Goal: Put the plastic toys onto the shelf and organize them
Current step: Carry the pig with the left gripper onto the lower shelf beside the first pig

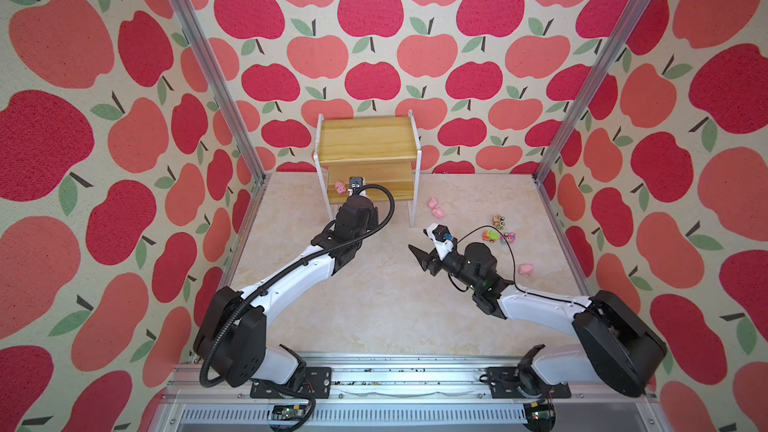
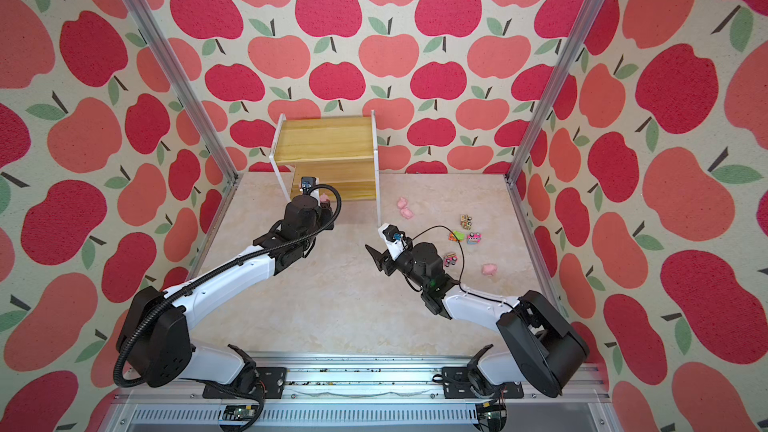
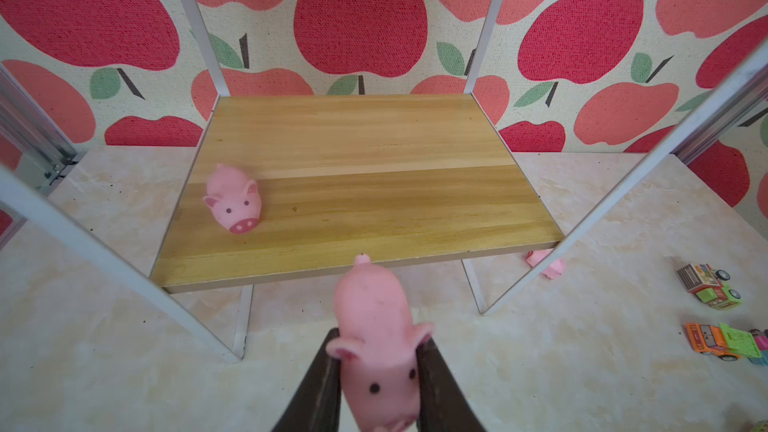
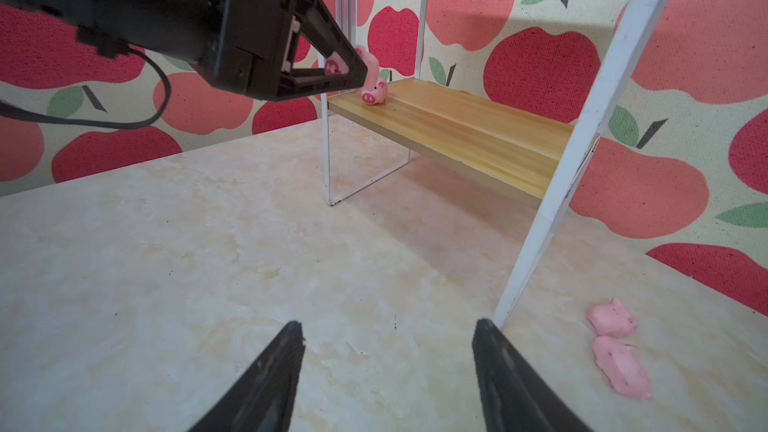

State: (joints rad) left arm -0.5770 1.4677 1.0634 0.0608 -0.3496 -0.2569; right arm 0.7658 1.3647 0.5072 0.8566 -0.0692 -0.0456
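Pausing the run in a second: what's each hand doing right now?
Left hand: closed on a pink pig, in front of the shelf.
Right hand: open, holding nothing.

In sight are five pink pigs (the shelf pig [image 1: 340,188], the held pig [image 3: 376,347], the far pig [image 1: 433,202], the near pig [image 1: 439,213] beside it, the lone pig [image 1: 526,270]), four toy trucks (the far truck [image 2: 466,220], the green truck [image 2: 456,236], the pink truck [image 2: 473,238], the half-hidden truck [image 2: 450,260]) and one two-tier shelf [image 1: 365,135].
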